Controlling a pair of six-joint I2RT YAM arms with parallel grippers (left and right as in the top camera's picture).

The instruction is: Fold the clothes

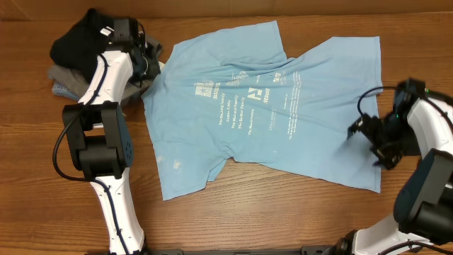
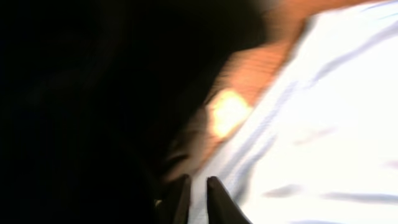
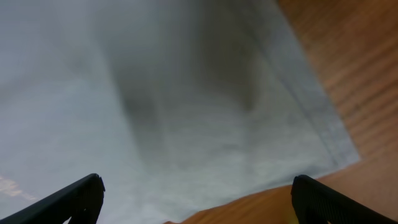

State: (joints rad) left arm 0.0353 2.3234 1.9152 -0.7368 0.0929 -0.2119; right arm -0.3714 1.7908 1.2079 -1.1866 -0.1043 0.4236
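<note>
The light blue T-shirt (image 1: 262, 106) lies spread flat on the wooden table (image 1: 283, 212), white print up. My left gripper (image 1: 151, 67) is at its left edge near the collar. In the left wrist view that gripper (image 2: 198, 199) is nearly closed, with nothing pinched between its dark fingers. My right gripper (image 1: 361, 131) hovers over the shirt's right side. In the right wrist view it (image 3: 196, 199) stands wide open above a corner of the T-shirt (image 3: 186, 93), holding nothing. A dark navy garment (image 1: 81, 39) sits bunched at the back left.
A grey garment (image 1: 60, 78) lies under and beside the dark one at the table's left. Bare wood (image 3: 348, 74) shows right of the shirt's hem corner. The left arm (image 1: 106, 142) stretches along the shirt's left side.
</note>
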